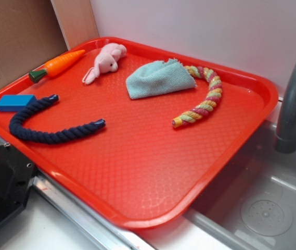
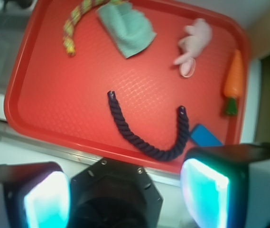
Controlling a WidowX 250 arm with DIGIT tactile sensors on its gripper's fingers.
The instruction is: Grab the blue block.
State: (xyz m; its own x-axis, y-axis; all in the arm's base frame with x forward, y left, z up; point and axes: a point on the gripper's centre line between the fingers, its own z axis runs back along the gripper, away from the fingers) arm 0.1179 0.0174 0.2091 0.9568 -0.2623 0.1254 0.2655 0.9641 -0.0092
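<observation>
The gripper [image 2: 125, 194] is seen only in the wrist view, at the bottom edge of the picture, with its two fingers [image 2: 206, 199] spread wide apart and nothing held between them; each pad glows pale cyan, and a dark octagonal housing [image 2: 113, 194] is seen between them. The gripper is held above the near rim of the red tray [image 1: 153, 172], clear of everything lying on it. Closest to the right-hand finger in the wrist view is the blue block [image 1: 14, 102], which lies flat on the tray near one corner, just beside one end of the dark navy rope [image 1: 49, 133]; whether the two touch cannot be told. The rope is bent into an open U. Beyond the block, along the same edge of the tray, a toy carrot [image 1: 59, 64] is laid with its green top pointing toward the block. A pink plush rabbit [image 1: 105, 61] lies near the carrot, apart from it. Further along, a pale teal cloth [image 1: 157, 79] lies crumpled, with one end of a multicoloured braided rope [image 1: 205, 99] touching or tucked under it; the braid curves away across the tray. A grey sink [image 1: 272, 208] and a grey faucet [image 1: 293, 99] are seen beside the tray in the exterior view.
</observation>
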